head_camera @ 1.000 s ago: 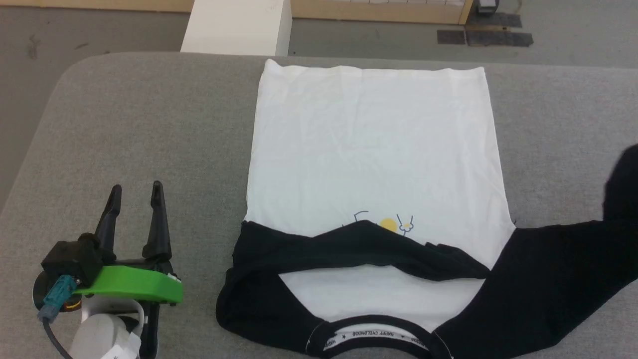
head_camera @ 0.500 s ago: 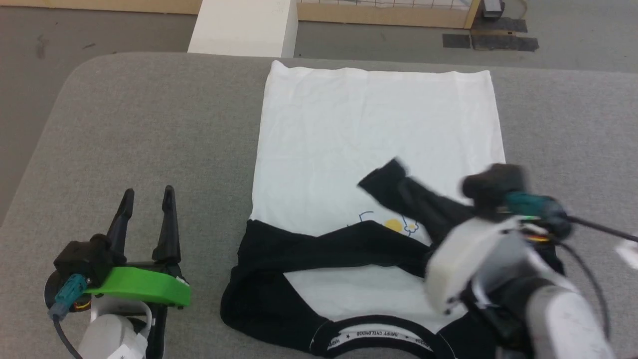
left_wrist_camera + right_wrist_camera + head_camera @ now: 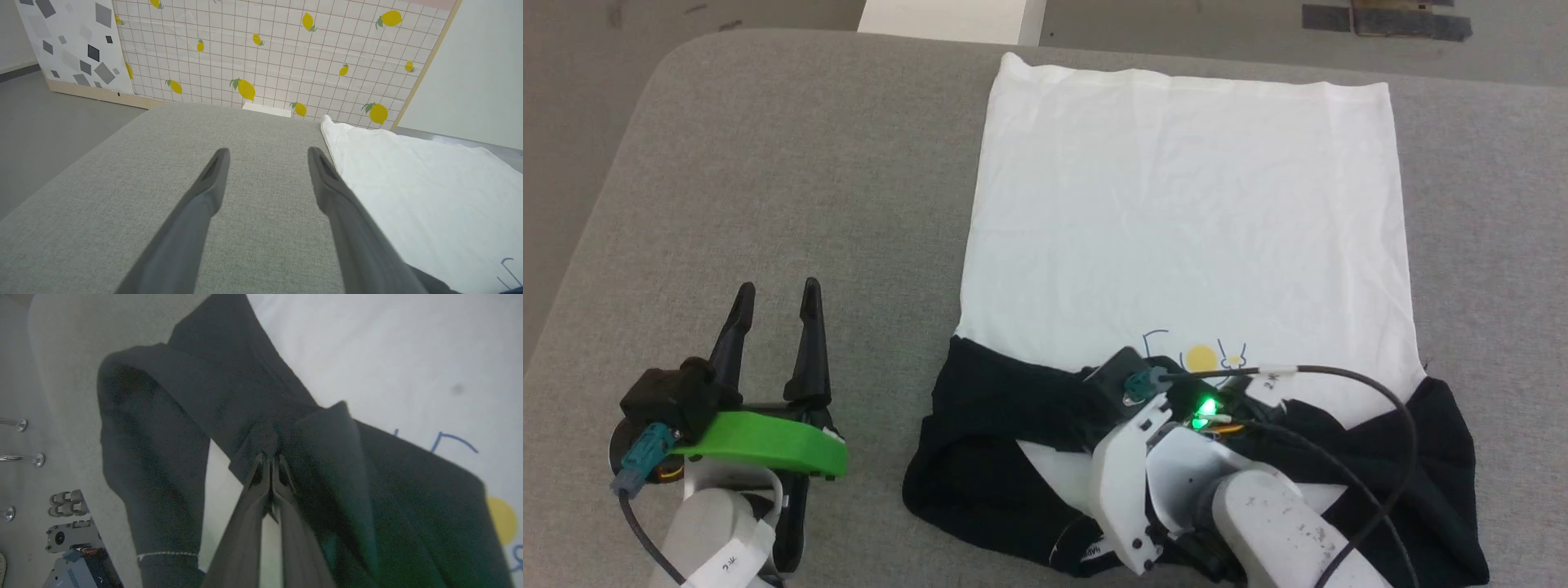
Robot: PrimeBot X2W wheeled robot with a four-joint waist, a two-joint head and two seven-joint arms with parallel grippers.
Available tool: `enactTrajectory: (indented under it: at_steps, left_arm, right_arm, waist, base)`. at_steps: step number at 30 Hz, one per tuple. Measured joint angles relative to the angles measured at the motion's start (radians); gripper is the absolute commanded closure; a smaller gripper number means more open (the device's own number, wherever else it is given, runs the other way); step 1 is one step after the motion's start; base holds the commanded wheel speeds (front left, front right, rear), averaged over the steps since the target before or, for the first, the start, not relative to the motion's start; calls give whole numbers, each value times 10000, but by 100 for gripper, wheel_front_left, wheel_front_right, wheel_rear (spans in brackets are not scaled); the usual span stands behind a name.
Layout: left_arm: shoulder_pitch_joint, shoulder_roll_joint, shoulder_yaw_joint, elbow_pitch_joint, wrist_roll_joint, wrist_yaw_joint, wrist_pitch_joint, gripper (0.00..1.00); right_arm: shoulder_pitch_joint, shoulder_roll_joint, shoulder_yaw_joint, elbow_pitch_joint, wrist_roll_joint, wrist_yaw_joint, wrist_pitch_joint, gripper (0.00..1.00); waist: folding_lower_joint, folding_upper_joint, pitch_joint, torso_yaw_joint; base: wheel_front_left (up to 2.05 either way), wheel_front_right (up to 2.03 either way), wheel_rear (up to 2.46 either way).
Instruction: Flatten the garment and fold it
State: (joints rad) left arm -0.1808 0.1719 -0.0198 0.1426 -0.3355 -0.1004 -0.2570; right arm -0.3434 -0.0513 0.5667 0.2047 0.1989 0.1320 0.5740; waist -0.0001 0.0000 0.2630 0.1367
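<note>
shirt (image 3: 1188, 204): flat on bench (image 3: 768, 163), hem at 12, neck at 6.
sleeve (image 3: 327, 449): black, laid across the chest just under the print (image 3: 1201, 357).
right gripper (image 3: 269, 459): fingers closed, pinching the sleeve, at 6.
left gripper (image 3: 774, 298): open, empty, at 8, off the shirt.
step: sleeve fold-in, my read.
next: release, lift clear without dragging cloth, then fold the body.
views: right wrist shows the pinch. In head view the wrist covers it, but that view gives the layout.

White-bodied shirt (image 3: 1188, 220) spread flat on grey surface (image 3: 768, 204), black sleeves (image 3: 1005, 400) seemingly crossed over the chest
</note>
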Motion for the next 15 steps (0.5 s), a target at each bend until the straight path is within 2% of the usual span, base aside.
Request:
enactTrajectory:
  at_steps: [3, 4, 5, 6, 8, 10, 15]
  left_arm:
    - [-44, -86, 33, -2, 8, -21, 0, 0]
    - [-43, -104, 46, 0, 17, -44, 0, 0]
    - [-42, -119, 65, 4, 19, -46, 0, 0]
    - [-42, -128, 84, 8, 33, -48, 0, 0]
    - [-35, -134, 115, 31, 52, -56, 0, 0]
    - [-21, -140, 148, 50, 102, -61, 0, 0]
    - [2, -56, 105, 50, 132, -100, 0, 0]
  right_arm:
    - [-73, 2, 286, 422, 261, 0, 69, 100]
    - [-95, 2, 359, 477, 403, 0, 79, 77]
    - [-126, -4, 476, 481, 554, 0, 81, 19]
    - [-148, -8, 558, 454, 711, 0, 105, 0]
    - [-148, -6, 644, 244, 1097, 0, 35, 0]
    - [-147, 8, 397, -545, 1542, 2, -633, 0]
    - [-49, 13, -961, -2433, 1772, 0, -2230, 0]
  waist:
    - [0, 0, 108, 80]
    - [0, 0, 129, 91]
    - [0, 0, 133, 82]
    - [0, 0, 129, 60]
    - [0, 0, 90, 3]
    - [0, 0, 5, -119]
    - [0, 0, -131, -416]
  base:
    - [0, 0, 0]
    - [0, 0, 0]
    - [0, 0, 0]
    - [0, 0, 0]
    - [0, 0, 0]
    - [0, 0, 0]
    - [0, 0, 0]
